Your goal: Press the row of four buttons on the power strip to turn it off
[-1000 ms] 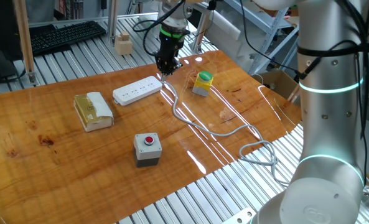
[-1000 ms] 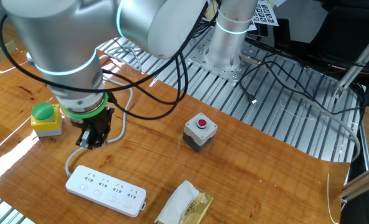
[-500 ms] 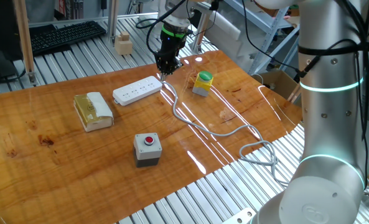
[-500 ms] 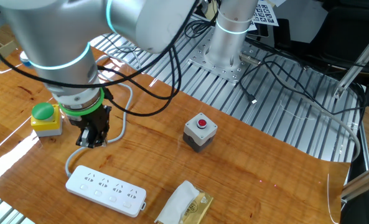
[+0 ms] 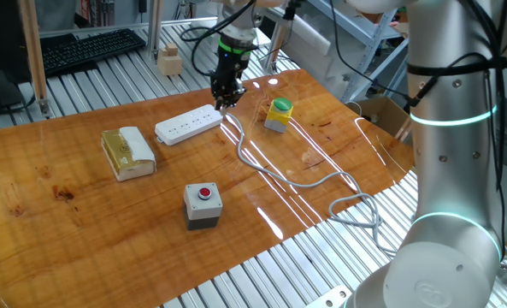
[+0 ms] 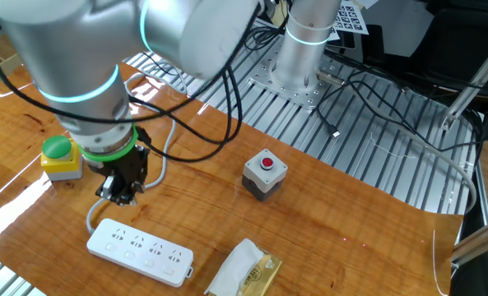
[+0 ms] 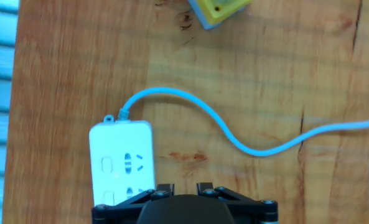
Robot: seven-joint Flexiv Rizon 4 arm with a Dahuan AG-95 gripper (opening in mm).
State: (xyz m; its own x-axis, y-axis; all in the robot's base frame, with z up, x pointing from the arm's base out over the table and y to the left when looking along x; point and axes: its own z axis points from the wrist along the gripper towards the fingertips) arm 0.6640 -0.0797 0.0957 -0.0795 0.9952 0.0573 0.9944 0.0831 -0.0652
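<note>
Power strip (image 5: 188, 124): lies flat on the wooden tabletop (image 5: 108, 214), its white cable (image 7: 234, 140) curving away from one end.
Four buttons (image 6: 137, 250): in one line along the strip, each by a socket.
Gripper (image 6: 118, 196): hangs just above the cable end of the strip.
Fingers: slightly apart; a gap shows between them in the hand view.
Green dome button (image 6: 58, 153): near the gripper.
Red button (image 5: 203, 204): well apart from the strip.
</note>
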